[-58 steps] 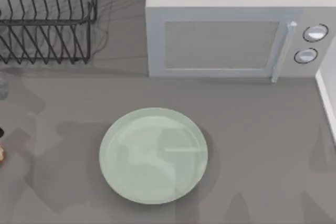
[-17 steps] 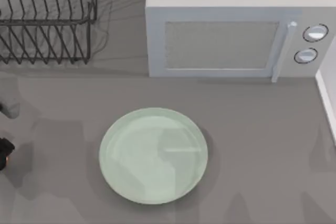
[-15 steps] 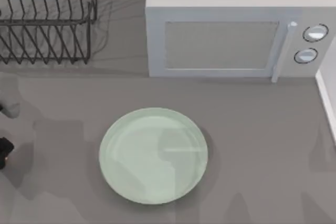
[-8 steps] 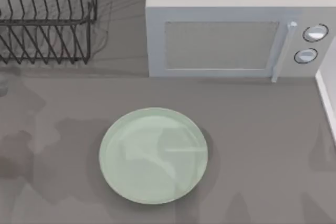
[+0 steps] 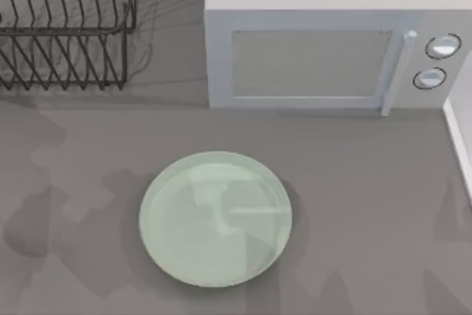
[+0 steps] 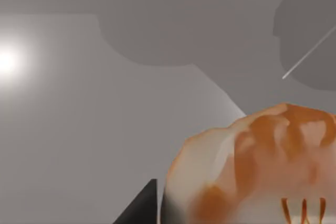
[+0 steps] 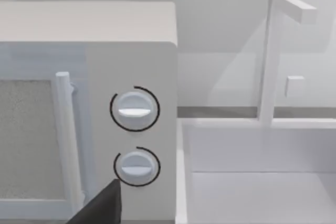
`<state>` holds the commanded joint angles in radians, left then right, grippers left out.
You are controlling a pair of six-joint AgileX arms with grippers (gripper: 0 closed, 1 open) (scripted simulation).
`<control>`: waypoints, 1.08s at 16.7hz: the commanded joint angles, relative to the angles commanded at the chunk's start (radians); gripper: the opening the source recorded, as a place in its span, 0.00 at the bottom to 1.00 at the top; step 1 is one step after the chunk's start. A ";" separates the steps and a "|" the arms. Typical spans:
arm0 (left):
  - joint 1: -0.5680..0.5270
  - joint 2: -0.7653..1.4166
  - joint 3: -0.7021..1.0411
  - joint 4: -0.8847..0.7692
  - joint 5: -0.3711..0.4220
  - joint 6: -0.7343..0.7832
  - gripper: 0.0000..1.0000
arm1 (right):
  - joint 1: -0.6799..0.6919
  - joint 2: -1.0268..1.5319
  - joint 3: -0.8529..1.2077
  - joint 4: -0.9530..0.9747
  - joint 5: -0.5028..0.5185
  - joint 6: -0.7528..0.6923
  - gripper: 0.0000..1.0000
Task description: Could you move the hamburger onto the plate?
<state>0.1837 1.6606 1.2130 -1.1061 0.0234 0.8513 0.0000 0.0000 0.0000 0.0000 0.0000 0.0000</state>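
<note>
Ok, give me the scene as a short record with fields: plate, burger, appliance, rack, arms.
plate: large pale mint-green glossy plate, nothing on it, table centre
hamburger: tan bun with orange patches, close under the left wrist camera, not on the plate
appliance: white microwave, door shut, behind the plate
rack: black wire dish rack, far left
right arm: faces the microwave's dials

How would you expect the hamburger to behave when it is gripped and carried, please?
The hamburger, close up in the left wrist view, looks lumpy and rounded, so it probably rolls or shifts if nudged. Its soft-looking bun surface suggests it may squash under a firm squeeze. The glossy plate might let it slide on landing.
</note>
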 joint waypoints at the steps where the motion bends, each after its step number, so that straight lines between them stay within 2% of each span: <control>1: -0.001 0.000 0.001 0.000 0.000 -0.001 0.00 | 0.000 0.000 0.000 0.000 0.000 0.000 1.00; 4: -0.047 0.023 0.028 -0.003 -0.002 -0.066 0.00 | 0.000 0.000 0.000 0.000 0.000 0.000 1.00; 8: -0.195 0.093 0.099 -0.016 -0.009 -0.287 0.00 | 0.000 0.000 0.000 0.000 0.000 0.000 1.00; 11: -0.346 0.156 0.150 -0.026 -0.013 -0.537 0.00 | 0.000 0.000 0.000 0.000 0.000 0.000 1.00; 18: -0.718 0.282 0.259 -0.032 -0.020 -1.224 0.00 | 0.000 0.000 0.000 0.000 0.000 0.000 1.00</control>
<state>-0.5341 1.9430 1.4721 -1.1378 0.0031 -0.3725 0.0000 0.0000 0.0000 0.0000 0.0000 0.0000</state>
